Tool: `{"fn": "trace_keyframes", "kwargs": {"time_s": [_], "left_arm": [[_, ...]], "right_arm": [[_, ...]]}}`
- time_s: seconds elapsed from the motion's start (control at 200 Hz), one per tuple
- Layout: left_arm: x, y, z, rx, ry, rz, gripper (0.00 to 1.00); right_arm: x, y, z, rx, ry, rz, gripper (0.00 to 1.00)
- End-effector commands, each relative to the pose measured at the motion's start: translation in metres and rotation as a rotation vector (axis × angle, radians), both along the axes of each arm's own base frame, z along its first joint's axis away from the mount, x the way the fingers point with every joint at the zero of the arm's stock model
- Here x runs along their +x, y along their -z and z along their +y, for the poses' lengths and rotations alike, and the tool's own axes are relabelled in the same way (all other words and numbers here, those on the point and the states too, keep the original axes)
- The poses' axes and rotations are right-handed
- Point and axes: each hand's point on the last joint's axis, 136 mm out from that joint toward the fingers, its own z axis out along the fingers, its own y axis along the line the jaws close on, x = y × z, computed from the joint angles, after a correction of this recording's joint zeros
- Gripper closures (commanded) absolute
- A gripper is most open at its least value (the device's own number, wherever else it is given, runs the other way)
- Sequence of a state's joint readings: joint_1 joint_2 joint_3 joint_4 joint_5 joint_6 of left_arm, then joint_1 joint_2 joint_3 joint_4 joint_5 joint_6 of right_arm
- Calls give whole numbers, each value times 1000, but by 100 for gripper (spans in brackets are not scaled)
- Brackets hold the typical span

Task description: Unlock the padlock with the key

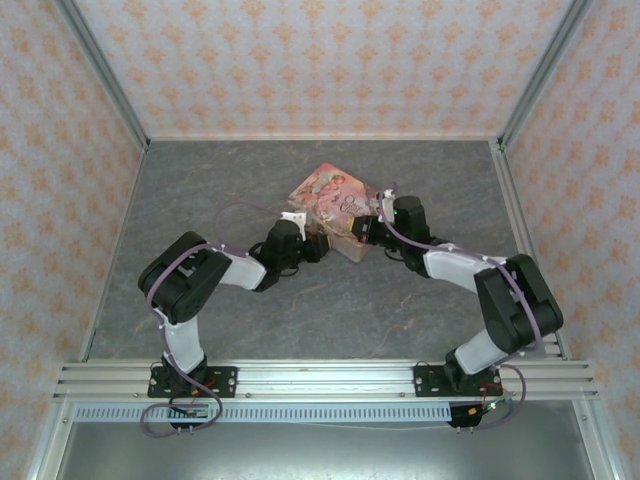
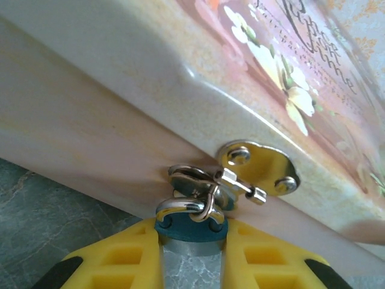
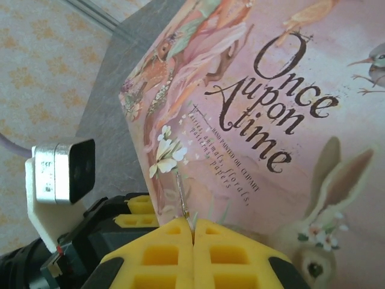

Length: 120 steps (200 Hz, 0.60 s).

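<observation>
Arms reach in from both sides to a pink box (image 1: 330, 193) near the middle of the grey table (image 1: 200, 200). The left gripper (image 1: 321, 247) is at the box's near edge and the right gripper (image 1: 366, 230) at its near right corner. The padlock and key are too small to make out from above.

At the left wrist, the padlock (image 2: 180, 231) hangs against the box's pale front wall (image 2: 90, 120), just below the gold hasp plate (image 2: 264, 158). Its silver shackle (image 2: 180, 206) passes through the hasp's ring. The left gripper (image 2: 192, 253) has its yellow fingers (image 2: 120, 259) pressed on either side of the teal padlock body, clamped on it.

At the right wrist, the right gripper (image 3: 194, 232) sits at the edge of the box lid (image 3: 289, 78), which reads "Once upon a time". Its yellow fingers (image 3: 156, 253) are pressed together, pinching the key (image 3: 181, 194). The key is a thin metal sliver that stands up from the fingertips and lies across the lid's picture.
</observation>
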<state>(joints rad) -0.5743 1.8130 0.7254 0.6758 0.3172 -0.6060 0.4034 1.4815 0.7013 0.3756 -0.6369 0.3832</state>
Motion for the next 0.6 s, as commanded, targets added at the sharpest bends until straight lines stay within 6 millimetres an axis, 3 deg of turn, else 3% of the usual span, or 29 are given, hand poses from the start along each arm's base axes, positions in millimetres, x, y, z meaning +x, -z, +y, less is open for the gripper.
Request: {"fn": "trace_keyframes", "kwargs": {"time_s": [0.0,0.335,0.596], "left_arm": [[2,-41,-15,-74,23,-47,79],[-14,-52,-34,-125,12,135,88],[-19,-60,-36,-199,-45,235,88]], "right_arm": [[-16,-8,-3,-43,-43,-57,100],[-72,-21,-8,-93,-134,-204,100],[-85,5,-11,-193,-156,-243,100]]}}
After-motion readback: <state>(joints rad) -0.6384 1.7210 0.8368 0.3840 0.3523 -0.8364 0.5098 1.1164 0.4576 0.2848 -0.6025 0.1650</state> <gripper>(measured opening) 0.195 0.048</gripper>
